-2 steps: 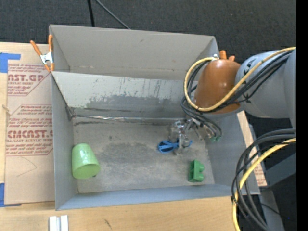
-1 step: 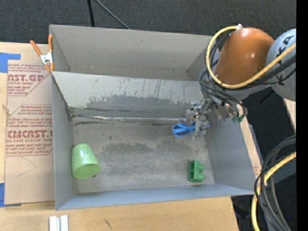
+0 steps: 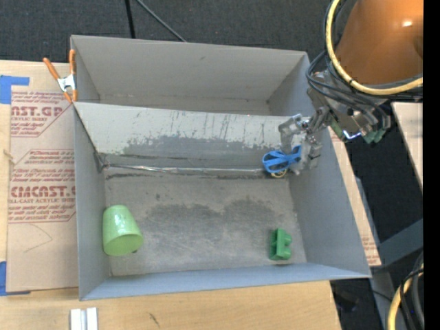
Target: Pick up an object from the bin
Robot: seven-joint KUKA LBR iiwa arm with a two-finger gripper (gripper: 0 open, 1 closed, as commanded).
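My gripper [image 3: 300,150] is at the bin's right side, near the back wall. A small blue looped thing [image 3: 278,161], with a bit of yellow under it, sits between the fingertips, and the fingers are shut on it. It sticks out to the left of the fingers, just above the bin floor by the right wall.
A light green plastic cup [image 3: 122,230] lies on its side at the front left of the bin. A small dark green block [image 3: 280,245] rests at the front right. The arm with its orange cover and cables hangs over the bin's right rim.
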